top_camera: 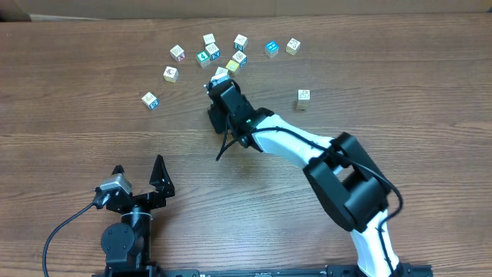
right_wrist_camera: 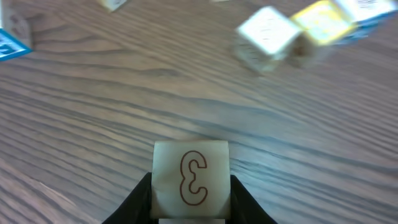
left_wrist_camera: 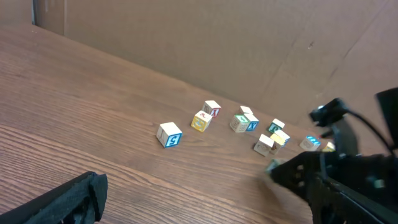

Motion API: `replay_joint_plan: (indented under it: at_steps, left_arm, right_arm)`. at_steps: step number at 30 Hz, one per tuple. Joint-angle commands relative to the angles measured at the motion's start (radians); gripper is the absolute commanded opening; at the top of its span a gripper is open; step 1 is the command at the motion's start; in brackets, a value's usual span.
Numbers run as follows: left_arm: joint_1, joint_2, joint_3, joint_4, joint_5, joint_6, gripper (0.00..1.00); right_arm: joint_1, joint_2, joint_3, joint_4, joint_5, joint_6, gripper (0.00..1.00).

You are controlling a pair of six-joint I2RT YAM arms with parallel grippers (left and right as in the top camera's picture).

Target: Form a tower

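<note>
Gripping a pale wooden cube printed with a red outline [right_wrist_camera: 190,165], fingers [right_wrist_camera: 140,206] snug on both sides, the right claw [right_wrist_camera: 191,190] sits beside the scattered picture cubes [top_camera: 177,53]. No tower stands anywhere in view; the printed yellow wooden cube [top_camera: 233,66] lies on the brown wooden table [top_camera: 77,115], so the stacking looks all ahead. Left claw [top_camera: 138,165] gapes wide, empty.

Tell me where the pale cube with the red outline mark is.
Right wrist view, bottom centre: the pale cube sits between the fingers of the right gripper, with a yellow cube beyond it, upper right.
</note>
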Motion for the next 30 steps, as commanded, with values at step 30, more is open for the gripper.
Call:
replay_joint_plan:
  at_steps: [30]
  left_arm:
    - [-0.003, -0.008, -0.003, 0.002, 0.005, -0.006, 1.00]
  right_arm:
    - [-0.192, -0.124, -0.005, -0.464, -0.150, 0.158, 0.38]
